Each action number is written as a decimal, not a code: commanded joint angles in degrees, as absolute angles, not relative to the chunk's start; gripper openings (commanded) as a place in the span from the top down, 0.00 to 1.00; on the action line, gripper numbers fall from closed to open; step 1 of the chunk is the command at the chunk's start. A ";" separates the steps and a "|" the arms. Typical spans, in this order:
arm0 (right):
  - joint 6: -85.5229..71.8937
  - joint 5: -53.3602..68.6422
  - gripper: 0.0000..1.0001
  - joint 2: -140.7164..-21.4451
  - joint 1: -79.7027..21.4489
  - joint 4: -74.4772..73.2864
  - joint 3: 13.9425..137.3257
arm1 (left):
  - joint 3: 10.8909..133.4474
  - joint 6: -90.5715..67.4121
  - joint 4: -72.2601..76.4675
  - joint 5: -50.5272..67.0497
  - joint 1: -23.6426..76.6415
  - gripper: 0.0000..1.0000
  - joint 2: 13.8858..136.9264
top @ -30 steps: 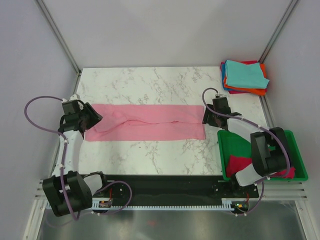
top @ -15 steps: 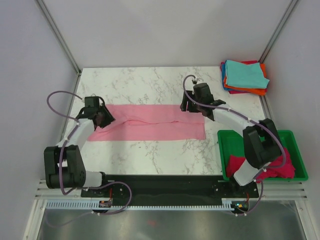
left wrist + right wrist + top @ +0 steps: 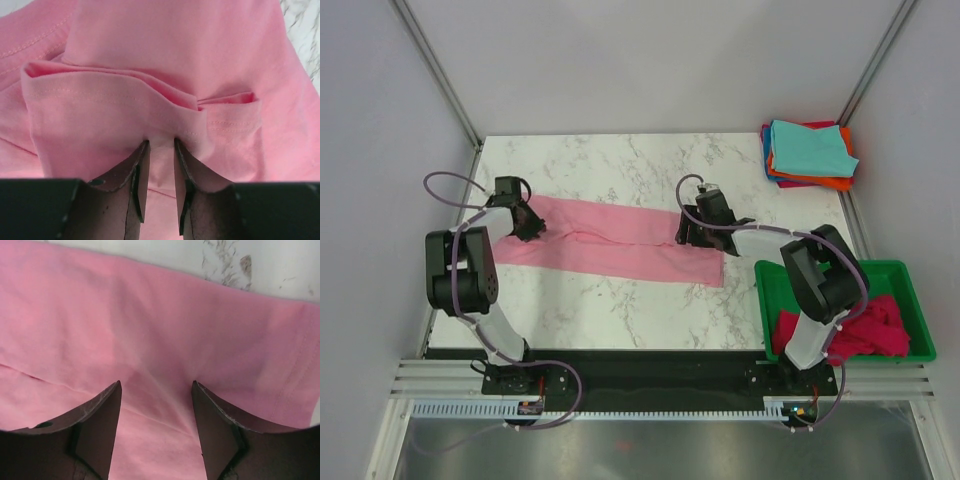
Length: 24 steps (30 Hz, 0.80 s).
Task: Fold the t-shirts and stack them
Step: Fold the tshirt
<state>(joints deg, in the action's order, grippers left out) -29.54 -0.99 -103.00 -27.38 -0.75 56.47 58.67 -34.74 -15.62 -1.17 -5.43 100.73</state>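
A light pink t-shirt, folded into a long strip, lies slanted across the marble table. My left gripper is at its left end. In the left wrist view the gripper is partly open, its fingertips on the pink cloth. My right gripper is over the strip's right part. In the right wrist view it is open, its fingertips resting on flat pink cloth. A stack of folded t-shirts with a teal one on top sits at the back right.
A green plastic bin stands at the front right with a crumpled magenta-red shirt in it. The right arm's cable loops over the table near the strip. Metal frame posts rise at the back corners.
My right gripper has moved left from the strip's right end onto the cloth. My left gripper has moved inward and back with the cloth. The strip now lies slanted.
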 commanded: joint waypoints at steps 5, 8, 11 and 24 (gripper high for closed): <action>-45.07 -0.18 0.30 -94.69 -33.48 -4.84 41.58 | 71.26 -34.63 -15.20 1.23 -1.42 0.67 111.96; -53.06 -0.09 0.29 -92.55 -40.67 -1.50 38.94 | 79.06 -35.15 -16.34 2.72 2.60 0.66 117.93; -58.96 -0.09 0.29 -94.73 -51.48 2.98 40.68 | 88.83 -35.42 -18.98 5.09 7.36 0.65 125.14; -48.80 3.52 0.25 -94.31 -67.67 -6.48 59.57 | 130.50 -24.09 -22.06 29.09 19.51 0.25 134.84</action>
